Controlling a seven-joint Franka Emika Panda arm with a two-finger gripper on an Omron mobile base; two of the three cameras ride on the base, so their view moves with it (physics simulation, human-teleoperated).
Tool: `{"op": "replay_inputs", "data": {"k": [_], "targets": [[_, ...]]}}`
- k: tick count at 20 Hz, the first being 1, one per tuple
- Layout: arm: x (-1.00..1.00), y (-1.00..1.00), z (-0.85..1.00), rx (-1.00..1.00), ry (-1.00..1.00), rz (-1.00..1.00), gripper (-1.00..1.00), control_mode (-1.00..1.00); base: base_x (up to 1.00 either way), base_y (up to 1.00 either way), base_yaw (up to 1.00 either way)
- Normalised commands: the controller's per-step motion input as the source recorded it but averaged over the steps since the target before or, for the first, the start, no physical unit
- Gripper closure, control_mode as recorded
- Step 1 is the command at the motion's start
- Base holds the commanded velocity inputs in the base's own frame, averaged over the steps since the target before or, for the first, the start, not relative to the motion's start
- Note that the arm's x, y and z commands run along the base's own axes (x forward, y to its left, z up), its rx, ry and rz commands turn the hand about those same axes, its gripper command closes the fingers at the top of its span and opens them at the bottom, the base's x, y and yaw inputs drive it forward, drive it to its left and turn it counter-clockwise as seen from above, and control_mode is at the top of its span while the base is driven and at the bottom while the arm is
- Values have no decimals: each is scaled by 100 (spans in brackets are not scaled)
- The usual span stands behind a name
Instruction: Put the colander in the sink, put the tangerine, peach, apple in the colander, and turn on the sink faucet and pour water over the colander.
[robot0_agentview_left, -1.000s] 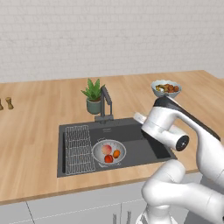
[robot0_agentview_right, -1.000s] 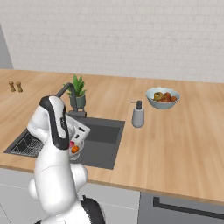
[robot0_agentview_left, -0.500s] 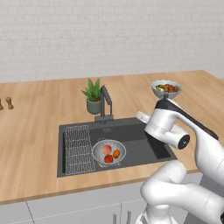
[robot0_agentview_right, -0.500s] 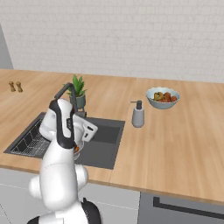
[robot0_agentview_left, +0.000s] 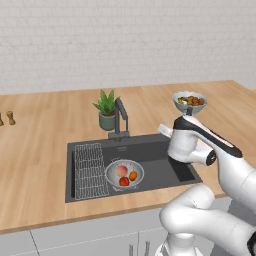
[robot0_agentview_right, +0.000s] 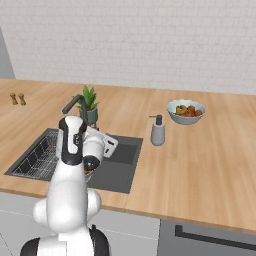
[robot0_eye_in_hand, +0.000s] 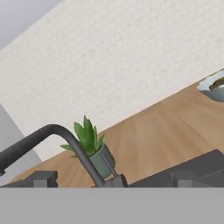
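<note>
**Arm raised over the sink, tool facing the faucet**

The wooden surface (robot0_agentview_left: 45, 150) runs along a white brick wall and carries the dark grey sink (robot0_agentview_left: 150, 150), set into it. The white arm (robot0_agentview_left: 210, 155) rises from the near edge, bends at a raised elbow, and extends its forearm back over the right part of the basin. In the right base view the wrist is folded in front of the upper arm, with the hand directed toward the rear of the sink. The tool (robot0_agentview_left: 165, 131) sits above the basin, just right of the sink faucet (robot0_agentview_left: 120, 117); its fingers stand wide apart and hold nothing. The hand view is rolled, looking at the faucet's neck and the wall behind.

A wire rack (robot0_agentview_left: 90, 170) occupies the left side of the basin. The colander (robot0_agentview_left: 124, 174) rests on the basin floor just beside the rack. It contains the peach (robot0_agentview_left: 121, 170), the apple (robot0_agentview_left: 124, 181) and the tangerine (robot0_agentview_left: 133, 175), touching or nearly touching.

A potted plant (robot0_agentview_left: 106, 113) stands behind the faucet. A fruit bowl (robot0_agentview_left: 189, 102) sits at the right rear, and a soap dispenser (robot0_agentview_right: 158, 131) stands right of the sink.
</note>
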Motion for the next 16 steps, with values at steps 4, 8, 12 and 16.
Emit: {"op": "replay_inputs", "data": {"k": [4,8,12,16], "targets": [[43,19,-9,0,0,0,-100,-100,0,0,0],[37,13,-3,0,0,0,-100,-100,0,0,0],[26,9,-3,0,0,0,-100,-100,0,0,0],[2,10,-21,0,-1,0,-100,-100,0,0,0]]}}
